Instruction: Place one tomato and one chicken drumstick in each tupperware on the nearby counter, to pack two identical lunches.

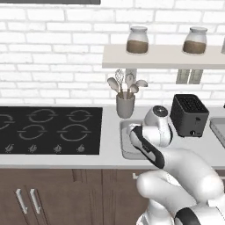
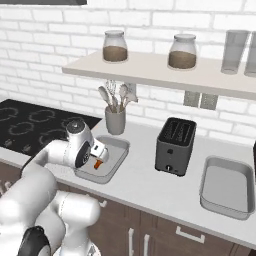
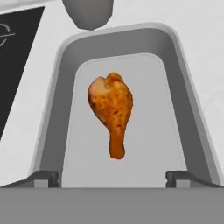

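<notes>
A browned chicken drumstick (image 3: 111, 111) lies in the grey tupperware (image 3: 57, 87), thin end toward my hand. My gripper (image 3: 112, 177) hangs just above it, open, with the fingertips (image 3: 43, 177) far apart at either side. From the right base view the gripper (image 2: 101, 152) is over the tupperware (image 2: 117, 145), and the drumstick (image 2: 98, 163) is an orange spot under it. A second, bare tupperware (image 2: 227, 185) sits at the right of the pale counter (image 2: 145, 185). In the left base view my arm covers most of the near tupperware (image 1: 124, 151).
A black toaster (image 2: 174, 145) stands between the two containers. A grey utensil holder (image 2: 115, 120) sits just behind the near one. The black cooktop (image 1: 48, 129) lies to the left. A shelf (image 2: 150, 72) with jars hangs above the counter.
</notes>
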Motion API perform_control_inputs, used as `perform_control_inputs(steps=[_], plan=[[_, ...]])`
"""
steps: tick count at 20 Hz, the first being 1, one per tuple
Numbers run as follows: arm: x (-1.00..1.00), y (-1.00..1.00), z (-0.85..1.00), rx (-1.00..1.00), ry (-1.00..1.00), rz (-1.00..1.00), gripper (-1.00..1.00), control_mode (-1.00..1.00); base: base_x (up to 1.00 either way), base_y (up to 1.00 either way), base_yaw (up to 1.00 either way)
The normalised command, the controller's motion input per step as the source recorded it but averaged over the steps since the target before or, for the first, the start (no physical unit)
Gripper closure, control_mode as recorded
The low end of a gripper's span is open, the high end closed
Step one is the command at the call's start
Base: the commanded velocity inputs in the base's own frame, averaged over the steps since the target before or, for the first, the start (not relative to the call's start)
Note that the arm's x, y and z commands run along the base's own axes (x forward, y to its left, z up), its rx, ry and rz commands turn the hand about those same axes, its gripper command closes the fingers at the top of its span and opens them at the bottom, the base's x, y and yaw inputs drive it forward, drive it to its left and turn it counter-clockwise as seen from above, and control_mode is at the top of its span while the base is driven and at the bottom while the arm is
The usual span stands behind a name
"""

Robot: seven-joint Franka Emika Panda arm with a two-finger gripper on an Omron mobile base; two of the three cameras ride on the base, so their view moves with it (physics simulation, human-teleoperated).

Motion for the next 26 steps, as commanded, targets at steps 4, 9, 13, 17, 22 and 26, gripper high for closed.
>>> perform_control_inputs(steps=[4,9,13,17,22,26], plan=[[-0.96,0.00,0.72,0.00,-0.06,0.00,-1.00,-1.00,0.00,0.00,0.00],[-1.00,-0.01,0.53,0.00,-0.09,0.00,-1.00,-1.00,0.00,0.00,0.00],[-1.00,-0.01,0.67,0.00,-0.12,0.00,-1.00,-1.00,0.00,0.00,0.00],[-1.00,-0.18,0.12,0.00,-0.21,-0.02,-1.00,-1.00,0.00,0.00,0.00],[-0.65,-0.09,-0.10,0.00,-0.06,-0.05,-1.00,-1.00,0.00,0.00,0.00],[-0.24,0.01,-0.02,0.00,-0.04,0.00,-1.00,-1.00,0.00,0.00,0.00]])
